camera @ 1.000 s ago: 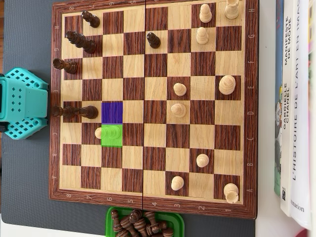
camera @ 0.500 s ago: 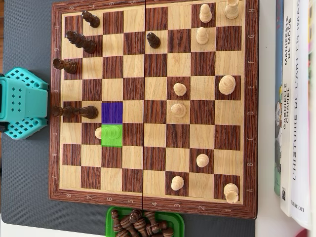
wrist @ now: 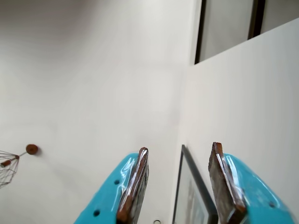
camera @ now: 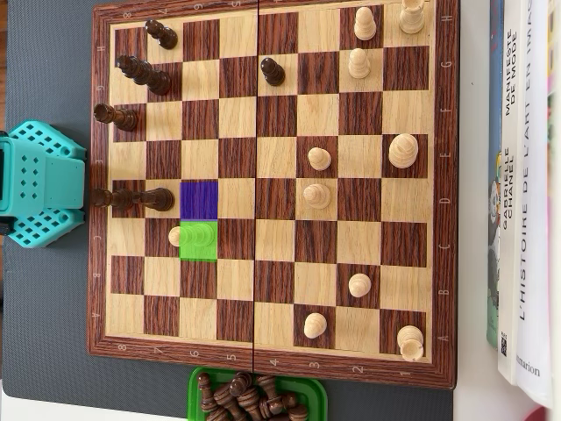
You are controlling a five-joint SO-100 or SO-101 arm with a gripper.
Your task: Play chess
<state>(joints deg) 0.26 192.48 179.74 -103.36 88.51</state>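
In the overhead view a wooden chessboard (camera: pixel 272 370) lies flat. Dark pieces (camera: pixel 140 200) stand along its left side and light pieces (camera: pixel 403 151) are spread over its right half. One square is tinted purple (camera: pixel 199 200), and the square below it is tinted green (camera: pixel 203 241) with a light piece (camera: pixel 178 235) at its left edge. Only the arm's teal base (camera: pixel 39 184) shows, left of the board. In the wrist view my gripper (wrist: pixel 180 147) points up at a white wall, open and empty, and its fingers (wrist: pixel 138 182) carry brown pads.
A green tray (camera: pixel 197 386) with several captured dark pieces sits below the board. Books (camera: pixel 526 193) lie along the board's right side. The wrist view shows a dark-framed picture (wrist: pixel 187 196), a wire object (wrist: pixel 9 165) at the left and a window frame (wrist: pixel 201 32).
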